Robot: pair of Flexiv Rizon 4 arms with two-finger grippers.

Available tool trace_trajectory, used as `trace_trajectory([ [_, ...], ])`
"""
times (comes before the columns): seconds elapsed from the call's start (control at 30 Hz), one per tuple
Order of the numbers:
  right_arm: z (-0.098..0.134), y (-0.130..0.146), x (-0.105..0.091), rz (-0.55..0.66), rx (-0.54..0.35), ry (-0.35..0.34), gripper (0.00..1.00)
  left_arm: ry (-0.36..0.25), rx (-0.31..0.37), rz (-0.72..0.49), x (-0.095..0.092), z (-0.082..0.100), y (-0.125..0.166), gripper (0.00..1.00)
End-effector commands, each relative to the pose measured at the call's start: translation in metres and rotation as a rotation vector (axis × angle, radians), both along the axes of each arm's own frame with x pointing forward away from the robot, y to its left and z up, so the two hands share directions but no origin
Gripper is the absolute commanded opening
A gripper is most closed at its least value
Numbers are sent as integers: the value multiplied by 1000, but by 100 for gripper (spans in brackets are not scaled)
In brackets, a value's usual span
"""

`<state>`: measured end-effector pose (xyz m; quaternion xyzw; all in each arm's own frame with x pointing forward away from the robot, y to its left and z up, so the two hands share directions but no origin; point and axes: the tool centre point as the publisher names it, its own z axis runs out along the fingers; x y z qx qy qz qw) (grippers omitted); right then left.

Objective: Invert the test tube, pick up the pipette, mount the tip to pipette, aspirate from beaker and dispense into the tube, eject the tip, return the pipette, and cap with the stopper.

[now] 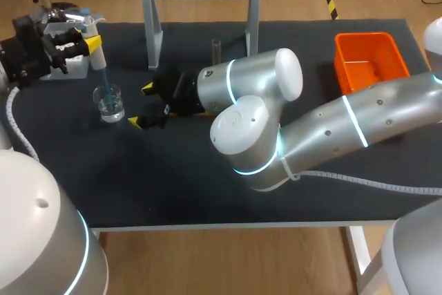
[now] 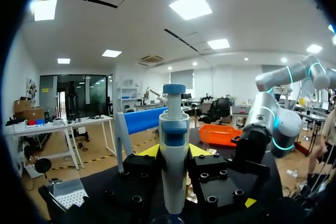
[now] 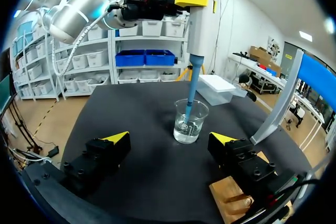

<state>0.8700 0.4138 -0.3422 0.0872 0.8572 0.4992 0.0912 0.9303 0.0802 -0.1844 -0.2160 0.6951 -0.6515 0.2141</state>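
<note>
Left end effector (image 1: 92, 44) pinching pipette (image 1: 97, 54) upright, its tip (image 3: 190, 98) dipped in beaker (image 1: 110, 103) on bench (image 1: 173, 184). Right end effector (image 1: 141, 105) spread wide, just beside beaker.

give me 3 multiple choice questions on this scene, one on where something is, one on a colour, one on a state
1. Where does the tip on the pipette end?
A in the test tube
B inside the beaker
C flat on the table

2. What colour is the bin at the table's far right?
A orange
B green
C white

3. What state is the right gripper in?
A shut on the beaker
B shut on the pipette
C open, holding nothing

Answers:
1 B: the right wrist view shows the blue tip dipping down into the beaker.
2 A: the head view shows the bin bright orange.
3 C: its two fingers stand wide apart, short of the beaker and touching nothing.
</note>
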Motion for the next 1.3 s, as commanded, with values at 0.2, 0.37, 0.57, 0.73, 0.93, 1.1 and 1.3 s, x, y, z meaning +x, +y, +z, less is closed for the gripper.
trace_trajectory([
  [0.2,-1,1,0,1,3,0,100,24,-14,-11,6,-4,2,0],
  [0.37,-1,1,0,1,3,0,100,30,-16,-9,7,-6,3,0],
  [0.57,-1,1,0,1,3,0,100,21,-18,-4,8,-6,4,0],
  [0.73,-1,1,0,1,3,0,100,9,-17,2,8,-4,6,0],
  [0.93,-1,1,0,1,3,0,100,-5,-15,5,6,-4,6,0],
  [1.1,-1,1,0,1,3,0,100,-18,-5,7,4,-3,5,0],
  [1.3,-1,1,0,1,3,0,100,-33,11,6,0,-3,2,0],
])
